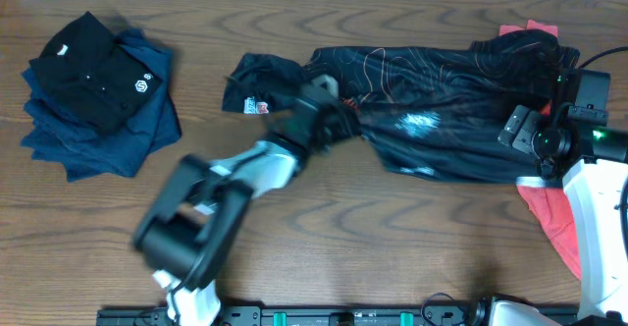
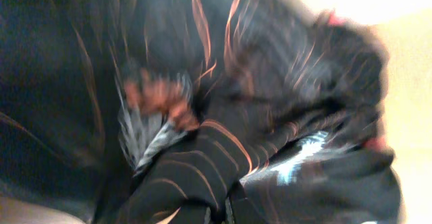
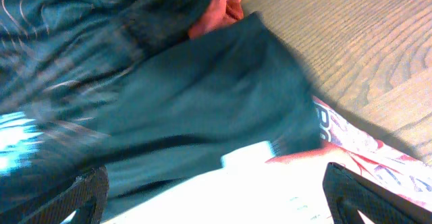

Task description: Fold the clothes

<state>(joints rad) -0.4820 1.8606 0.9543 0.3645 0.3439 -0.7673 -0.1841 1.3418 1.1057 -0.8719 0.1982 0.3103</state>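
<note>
The left gripper [image 1: 332, 110] is clamped tight on a bunch of the black jersey [image 1: 451, 85] near its middle. The right gripper [image 1: 522, 130] hangs wide open over the jersey's end at the right of the frame and holds nothing. The jersey lies crumpled across the upper centre with no fold made yet, its right end over a coral shirt [image 1: 554, 218]. At upper left, a folded polo [image 1: 88, 71] shows a white hexagon logo [image 1: 142, 85]. The jersey's blue logo [image 1: 417, 122] and sleeve patch [image 1: 257, 104] are too small to read.
</note>
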